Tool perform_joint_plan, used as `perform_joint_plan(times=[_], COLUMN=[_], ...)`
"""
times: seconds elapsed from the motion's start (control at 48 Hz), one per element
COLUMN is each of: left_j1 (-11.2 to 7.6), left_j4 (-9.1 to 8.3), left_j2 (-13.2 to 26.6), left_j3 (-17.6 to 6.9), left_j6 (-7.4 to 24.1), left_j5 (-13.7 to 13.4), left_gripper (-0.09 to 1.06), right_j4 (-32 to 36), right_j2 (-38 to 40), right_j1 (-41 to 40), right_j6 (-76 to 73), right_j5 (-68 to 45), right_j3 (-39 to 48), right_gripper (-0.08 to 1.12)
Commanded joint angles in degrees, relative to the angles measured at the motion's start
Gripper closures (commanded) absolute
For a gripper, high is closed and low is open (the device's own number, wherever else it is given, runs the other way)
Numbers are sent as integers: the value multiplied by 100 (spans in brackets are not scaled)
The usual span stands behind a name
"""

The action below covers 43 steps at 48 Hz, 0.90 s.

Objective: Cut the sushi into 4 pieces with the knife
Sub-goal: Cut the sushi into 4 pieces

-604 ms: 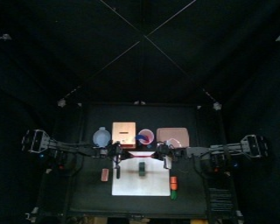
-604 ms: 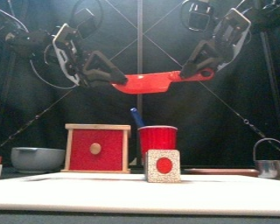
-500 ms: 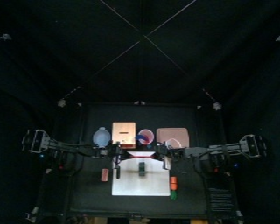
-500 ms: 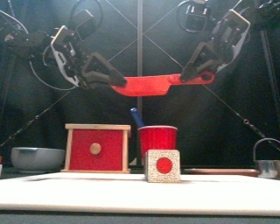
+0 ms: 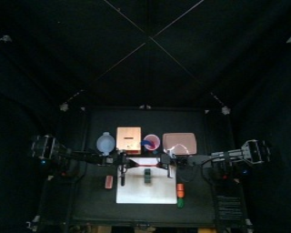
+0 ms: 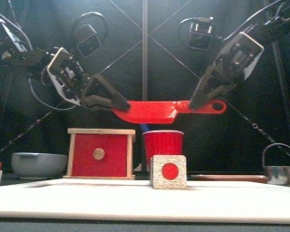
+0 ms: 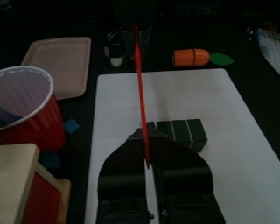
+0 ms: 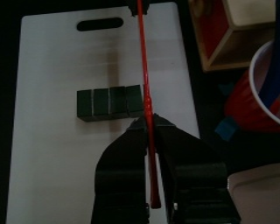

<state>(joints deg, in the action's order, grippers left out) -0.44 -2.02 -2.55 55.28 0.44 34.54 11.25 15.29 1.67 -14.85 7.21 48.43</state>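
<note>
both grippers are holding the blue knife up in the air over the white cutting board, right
Not quite: the front view shows that the knife held between the left gripper and the right gripper is red, not blue. It is up in the air over the white cutting board.

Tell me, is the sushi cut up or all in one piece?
One piece. The sushi lies on the white board with its blocks pressed together, no gaps. The red knife hangs in the air above it.
</note>
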Motion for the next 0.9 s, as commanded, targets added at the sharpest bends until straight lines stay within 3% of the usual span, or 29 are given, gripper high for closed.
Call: perform_joint_plan(times=[0.021, 0.25, 0.417, 0.583, 0.896], left_j1=[-26, -229, -413, -422, -404], left_j4=[0, 9, 132, 290, 413], left_j2=[202, 554, 668, 870, 1037], left_j3=[-53, -105, -123, -158, -202], left_j6=[0, -26, -26, -26, -9], left_j5=[308, 483, 492, 492, 492], left_gripper=[71, 71, 71, 71, 71], right_j4=[-18, -132, -237, -237, -220], right_j2=[18, -132, -281, -492, -756], right_j1=[35, 167, 193, 193, 149], right_j6=[-9, -9, -9, -9, -9], right_j5=[-70, -264, -308, -352, -396], right_j3=[26, 105, 149, 123, 105], right_gripper=[96, 96, 96, 96, 96])
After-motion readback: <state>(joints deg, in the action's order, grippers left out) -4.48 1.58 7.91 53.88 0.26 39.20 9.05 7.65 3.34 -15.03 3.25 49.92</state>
